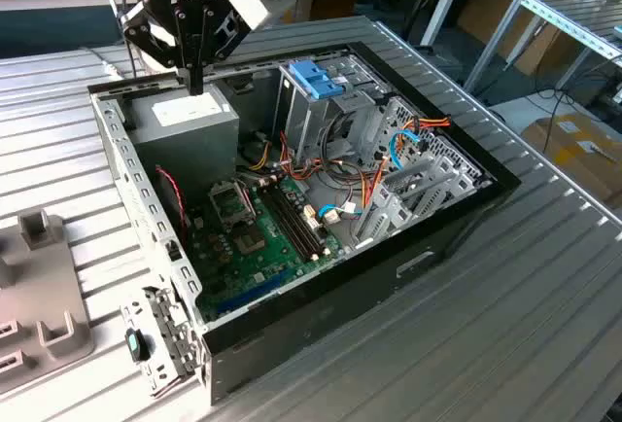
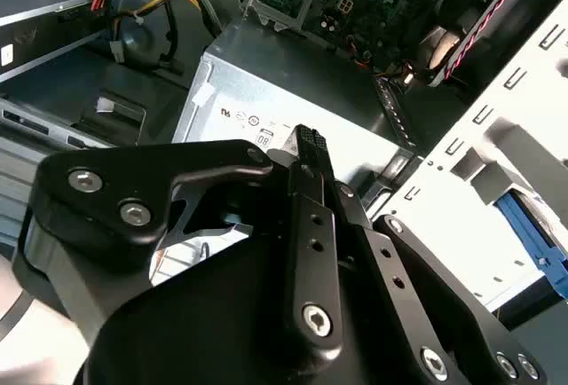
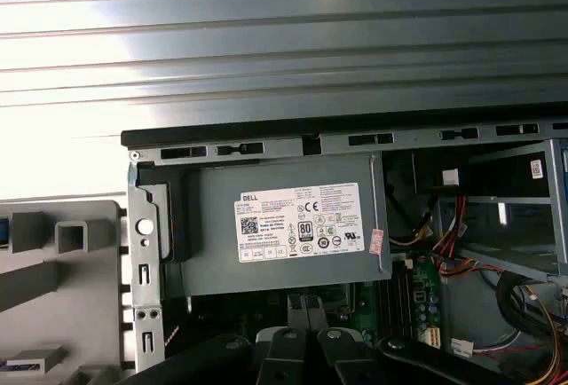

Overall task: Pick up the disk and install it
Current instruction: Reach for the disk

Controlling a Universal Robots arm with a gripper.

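My gripper (image 1: 195, 80) hangs over the far corner of the open computer case (image 1: 457, 213), at the exterior view's left, just above the grey power supply (image 1: 190, 125). Its black fingers (image 2: 306, 145) stand pressed together, shut with nothing between them. In the first wrist view the gripper (image 3: 306, 307) points at the labelled face of the power supply (image 3: 284, 225). Of the disk I see just a bright blue edge (image 2: 532, 239) past the case's side wall, over by the grey fixture (image 3: 53, 261). The rest of it is hidden.
A tall metal cage topped by a blue bracket (image 1: 316, 77) stands mid-case. Coloured cables (image 1: 374, 184) run beside the green motherboard (image 1: 258, 232). The case rests on a ribbed metal table (image 1: 505, 344), with the grey fixture (image 1: 39, 296) at the exterior view's left.
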